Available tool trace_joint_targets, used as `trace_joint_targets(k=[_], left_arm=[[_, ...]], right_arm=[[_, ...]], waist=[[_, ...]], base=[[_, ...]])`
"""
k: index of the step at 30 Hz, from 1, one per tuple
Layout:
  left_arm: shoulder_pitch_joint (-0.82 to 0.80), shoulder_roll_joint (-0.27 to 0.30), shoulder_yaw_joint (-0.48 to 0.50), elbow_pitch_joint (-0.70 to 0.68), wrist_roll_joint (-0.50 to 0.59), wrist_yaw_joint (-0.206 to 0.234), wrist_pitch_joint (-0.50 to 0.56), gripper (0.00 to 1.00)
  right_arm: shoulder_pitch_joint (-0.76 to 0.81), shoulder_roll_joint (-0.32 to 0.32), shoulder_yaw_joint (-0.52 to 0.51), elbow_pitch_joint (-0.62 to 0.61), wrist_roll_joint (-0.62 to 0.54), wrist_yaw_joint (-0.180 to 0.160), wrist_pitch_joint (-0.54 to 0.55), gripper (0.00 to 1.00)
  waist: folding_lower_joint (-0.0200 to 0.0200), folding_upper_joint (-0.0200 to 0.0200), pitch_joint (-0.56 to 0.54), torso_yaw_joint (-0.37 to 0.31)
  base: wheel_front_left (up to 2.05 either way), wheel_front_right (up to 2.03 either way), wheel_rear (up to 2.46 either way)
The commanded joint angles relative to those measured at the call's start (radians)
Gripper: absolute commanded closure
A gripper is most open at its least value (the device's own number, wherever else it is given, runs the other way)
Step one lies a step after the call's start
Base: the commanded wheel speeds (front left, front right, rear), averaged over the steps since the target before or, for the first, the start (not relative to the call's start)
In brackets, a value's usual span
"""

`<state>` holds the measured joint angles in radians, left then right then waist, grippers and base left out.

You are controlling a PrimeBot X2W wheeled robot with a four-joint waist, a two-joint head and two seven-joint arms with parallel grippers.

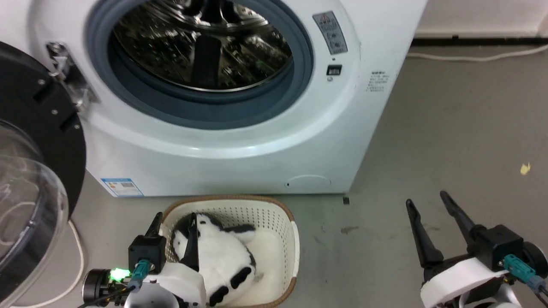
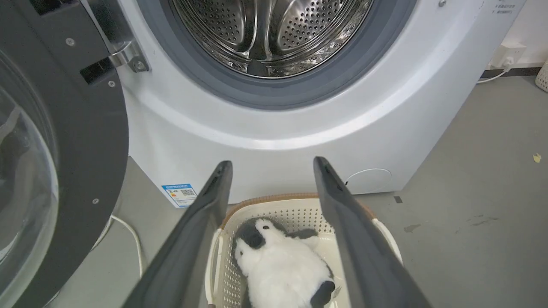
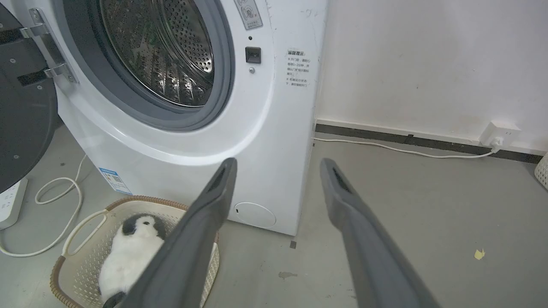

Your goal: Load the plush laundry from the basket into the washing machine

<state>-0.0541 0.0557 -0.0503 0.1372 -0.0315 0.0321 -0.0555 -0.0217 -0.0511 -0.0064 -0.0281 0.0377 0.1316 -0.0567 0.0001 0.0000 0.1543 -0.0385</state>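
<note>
The plush laundry (image 1: 222, 256), a fluffy black-and-white penguin toy, lies on its back in the cream basket (image 1: 274, 222) on the floor before the washing machine (image 1: 239, 145). It also shows as the toy (image 2: 278, 265) between my left fingers and as the toy (image 3: 128, 252) in the basket (image 3: 85, 226). The washer's door (image 1: 34, 171) hangs wide to the left, and the steel drum (image 1: 201, 42) holds nothing. My left gripper (image 1: 176, 217) hovers open above the basket's left side, over the toy's head. My right gripper (image 1: 428, 197) stands open over bare floor, well right of the basket.
A white cable (image 3: 55, 214) loops on the floor left of the washer, by a power strip (image 3: 10, 205). Another cable (image 3: 385, 147) runs along the wall to a socket (image 3: 498, 132). A yellow scrap (image 1: 525, 168) lies on the grey floor at right.
</note>
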Motion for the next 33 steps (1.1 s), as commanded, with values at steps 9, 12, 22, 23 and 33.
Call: trace_joint_targets(k=[9,12,22,23,33], left_arm=[[-0.091,0.024,-0.003,0.124,-0.036,-0.006,-0.022,0.0],[-0.118,0.03,-0.002,0.171,-0.05,-0.012,-0.017,0.0],[-0.211,0.054,0.01,0.33,-0.106,-0.035,0.01,0.0],[-0.211,0.054,0.01,0.33,-0.106,-0.035,0.01,0.0],[-0.318,0.086,-0.007,0.474,-0.136,-0.057,0.055,0.0]], right_arm=[[-0.041,0.0,0.01,-0.017,0.03,0.0,-0.026,0.0],[-0.049,0.0,0.016,-0.02,0.036,0.0,-0.032,0.0],[-0.074,0.0,0.027,-0.025,0.063,0.0,-0.053,0.0],[-0.074,0.0,0.027,-0.025,0.063,0.0,-0.053,0.0],[-0.104,0.0,0.039,-0.039,0.057,0.0,-0.074,0.0]], waist=[[-0.0001,0.0,0.094,-0.03],[-0.0001,0.0,0.122,-0.037],[-0.0001,0.0,0.213,-0.066],[-0.0001,0.0,0.213,-0.066],[-0.0001,0.0,0.311,-0.093]], base=[[0.0,0.0,0.0],[0.0,0.0,0.0],[0.0,0.0,0.0],[0.0,0.0,0.0],[0.0,0.0,0.0]])
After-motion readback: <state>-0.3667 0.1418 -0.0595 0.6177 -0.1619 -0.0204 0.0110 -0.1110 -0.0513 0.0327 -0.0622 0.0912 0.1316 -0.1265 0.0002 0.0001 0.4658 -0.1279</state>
